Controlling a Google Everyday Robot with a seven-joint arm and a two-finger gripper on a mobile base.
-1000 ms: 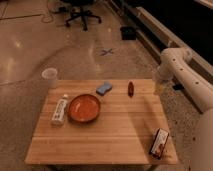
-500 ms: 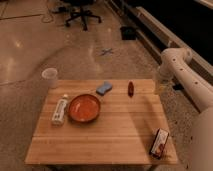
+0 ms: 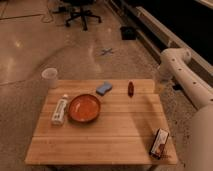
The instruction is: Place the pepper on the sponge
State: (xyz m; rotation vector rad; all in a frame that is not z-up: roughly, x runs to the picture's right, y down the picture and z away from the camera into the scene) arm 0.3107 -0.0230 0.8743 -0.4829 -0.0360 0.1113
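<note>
So the pepper (image 3: 130,88) is lying on the wooden table (image 3: 100,142) near the far edge, long axis pointing roughly away from the camera. It isn't on anything but the bare wood. The sponge (image 3: 104,88) is at about 9 o'clock from it, close by but not touching, with a clear strip of wood between them.

From the sponge, the orange-red bowl (image 3: 84,108) is at about 7 o'clock, just beside it. A white bottle (image 3: 59,110) lies on its side at the bowl's 9 o'clock. A pale cup (image 3: 50,77) sits up by the far left corner, roughly 11 o'clock from the bowl. Down at the near right corner there's a small dark packet (image 3: 160,143), well away from everything else.

The gripper (image 3: 161,80) hangs at about 2 o'clock from the pepper, by the table's far right corner, below the white arm (image 3: 182,75) coming in from the right. It's apart from the pepper. Honestly can't tell how open it is, or whether it's got anything.
</note>
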